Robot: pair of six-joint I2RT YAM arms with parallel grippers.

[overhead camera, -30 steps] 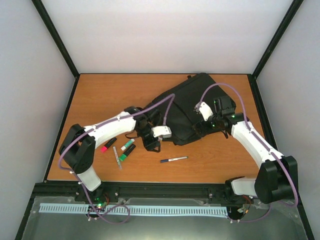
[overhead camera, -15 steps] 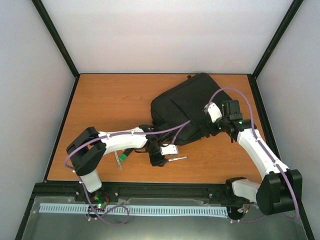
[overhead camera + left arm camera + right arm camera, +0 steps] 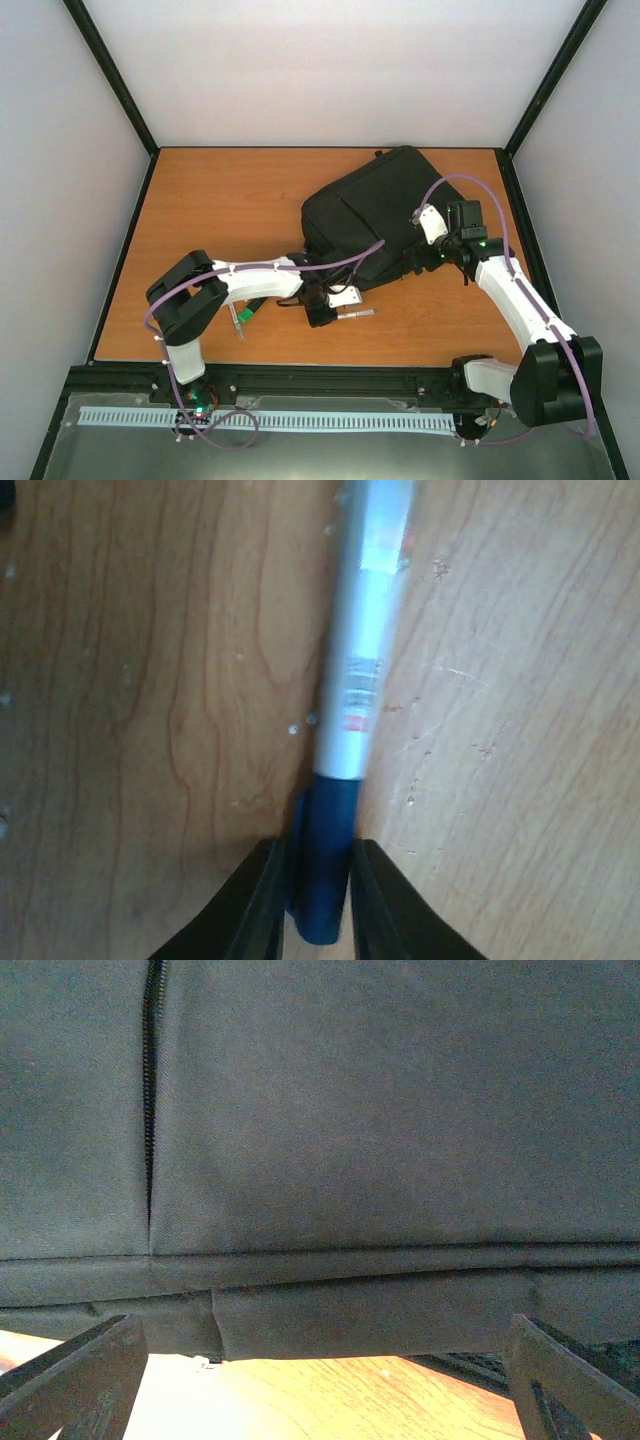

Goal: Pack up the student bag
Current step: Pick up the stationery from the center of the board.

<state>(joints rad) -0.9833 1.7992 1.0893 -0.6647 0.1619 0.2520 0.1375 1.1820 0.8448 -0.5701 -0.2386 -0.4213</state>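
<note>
The student bag [image 3: 375,215], a large black backpack, lies flat at the back right of the table. A pen [image 3: 357,313] with a silver barrel and a dark blue cap lies on the wood in front of it. My left gripper [image 3: 322,312] is low over the pen's left end. In the left wrist view my left gripper [image 3: 317,852] is shut on the blue cap of the pen [image 3: 365,660]. My right gripper [image 3: 412,260] is at the bag's near right edge. In the right wrist view it [image 3: 320,1390] is open, its fingers [image 3: 75,1380] wide apart, facing the bag's fabric [image 3: 380,1140] and zipper.
Green-capped markers [image 3: 250,303] and a thin clear pen lie left of the left gripper, partly under the left forearm. The wooden table [image 3: 200,200] is walled by a black frame and white panels at left, back and right.
My left arm has swung from the bag's front edge down to the pen and closed on its cap. My right gripper has shifted a little right along the bag, and the bag lies as before.
</note>
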